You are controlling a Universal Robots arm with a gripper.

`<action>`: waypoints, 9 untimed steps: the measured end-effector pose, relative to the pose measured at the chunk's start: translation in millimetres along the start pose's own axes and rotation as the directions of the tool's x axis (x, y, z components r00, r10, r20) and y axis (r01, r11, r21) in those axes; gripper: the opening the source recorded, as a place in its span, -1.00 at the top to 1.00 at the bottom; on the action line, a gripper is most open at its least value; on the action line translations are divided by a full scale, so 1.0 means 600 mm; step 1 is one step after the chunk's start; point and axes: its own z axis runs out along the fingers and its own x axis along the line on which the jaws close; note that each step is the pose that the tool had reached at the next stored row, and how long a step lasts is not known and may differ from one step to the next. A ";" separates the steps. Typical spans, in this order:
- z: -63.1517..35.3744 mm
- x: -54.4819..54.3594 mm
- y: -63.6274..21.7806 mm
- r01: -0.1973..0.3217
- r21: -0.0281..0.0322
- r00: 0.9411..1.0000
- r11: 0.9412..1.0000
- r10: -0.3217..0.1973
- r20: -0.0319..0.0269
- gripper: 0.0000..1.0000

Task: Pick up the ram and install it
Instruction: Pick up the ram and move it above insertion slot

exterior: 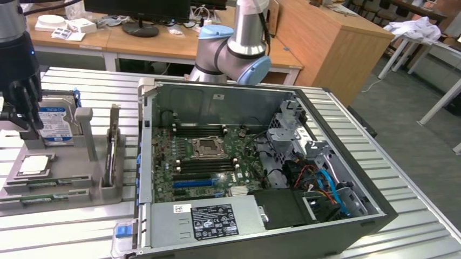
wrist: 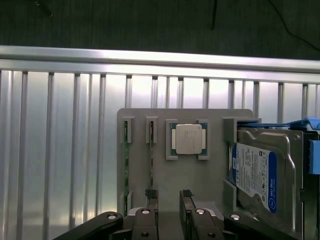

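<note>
Two ram sticks stand on edge in slots of the grey holder (wrist: pixel 210 117): one ram stick (wrist: pixel 126 170) by the holder's edge and a second ram stick (wrist: pixel 150 165) beside it. In the exterior view they show as thin green strips (exterior: pixel 34 198) along the holder's near side. My gripper (wrist: pixel 169 194) hangs open above the holder with nothing between its fingers; one fingertip (wrist: pixel 151 193) is over the end of the second stick. In the exterior view the gripper (exterior: pixel 20 118) is at the far left, over the holder. The motherboard's black memory slots (exterior: pixel 204 131) flank the processor socket (exterior: pixel 206 145).
A square silver processor (wrist: pixel 189 139) and a blue-labelled hard drive (wrist: pixel 257 175) also sit in the holder. The open computer case (exterior: pixel 338 162) lies on the ribbed metal table (exterior: pixel 65 232), to the holder's right in the exterior view, with cables and drive cages inside. The arm's base (exterior: pixel 230 51) stands behind the case.
</note>
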 end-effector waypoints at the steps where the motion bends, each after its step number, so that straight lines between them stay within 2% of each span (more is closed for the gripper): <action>1: 0.002 0.000 0.000 0.000 0.000 1.000 1.000 0.000 0.000 0.38; 9: 0.015 0.000 0.000 0.000 0.000 1.000 1.000 0.000 0.000 0.38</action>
